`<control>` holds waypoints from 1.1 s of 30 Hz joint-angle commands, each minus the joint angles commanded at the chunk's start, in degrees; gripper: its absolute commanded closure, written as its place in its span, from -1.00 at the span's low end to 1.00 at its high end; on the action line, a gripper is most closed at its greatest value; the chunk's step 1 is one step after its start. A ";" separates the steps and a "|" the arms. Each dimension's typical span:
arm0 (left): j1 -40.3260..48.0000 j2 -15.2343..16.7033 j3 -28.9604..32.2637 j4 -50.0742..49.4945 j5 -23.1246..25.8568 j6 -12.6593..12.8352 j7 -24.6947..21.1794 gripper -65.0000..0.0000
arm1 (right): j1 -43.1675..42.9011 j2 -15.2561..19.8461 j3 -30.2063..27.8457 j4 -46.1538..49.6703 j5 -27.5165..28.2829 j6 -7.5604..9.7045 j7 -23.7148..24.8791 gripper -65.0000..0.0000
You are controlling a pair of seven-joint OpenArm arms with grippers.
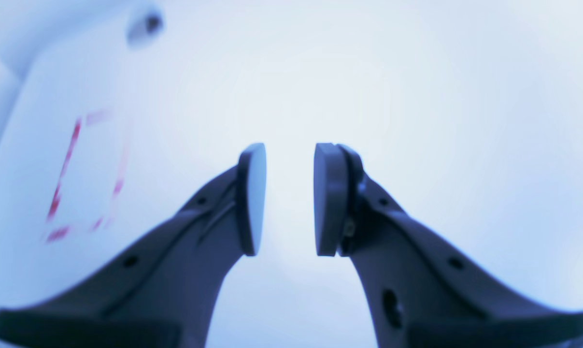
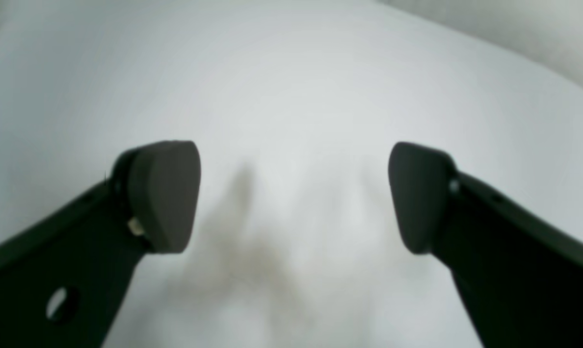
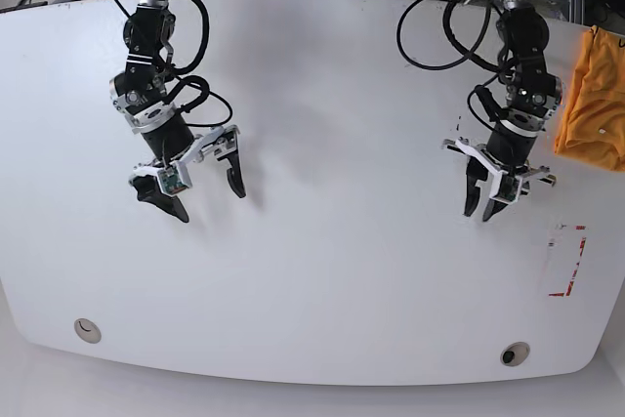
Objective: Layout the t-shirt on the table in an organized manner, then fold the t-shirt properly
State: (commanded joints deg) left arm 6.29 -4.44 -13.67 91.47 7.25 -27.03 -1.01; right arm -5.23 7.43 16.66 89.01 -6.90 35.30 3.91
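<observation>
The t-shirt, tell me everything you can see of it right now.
The t-shirt shows only in the base view, as a bright orange-yellow rectangle of soft, wrinkled cloth at the table's far right edge, partly cut off by the picture. It lies folded, not spread out, with folds running down it. No print can be made out. Neither arm touches it; the left gripper hangs apart from it with empty jaws.

- I see the glossy white table with curved edges filling the base view.
- A folded orange-yellow cotton t-shirt lies at its upper right edge.
- A red-marked rectangle sits lower right.
</observation>
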 joint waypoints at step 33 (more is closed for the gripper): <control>55.56 6.42 3.52 24.18 -0.44 0.00 -4.13 0.51 | -55.65 5.71 1.58 20.40 18.90 -5.10 3.16 -0.76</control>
State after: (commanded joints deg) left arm 61.85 1.98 -10.15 115.65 6.81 -27.03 -5.14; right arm -60.88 13.14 18.24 109.41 12.00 30.20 7.08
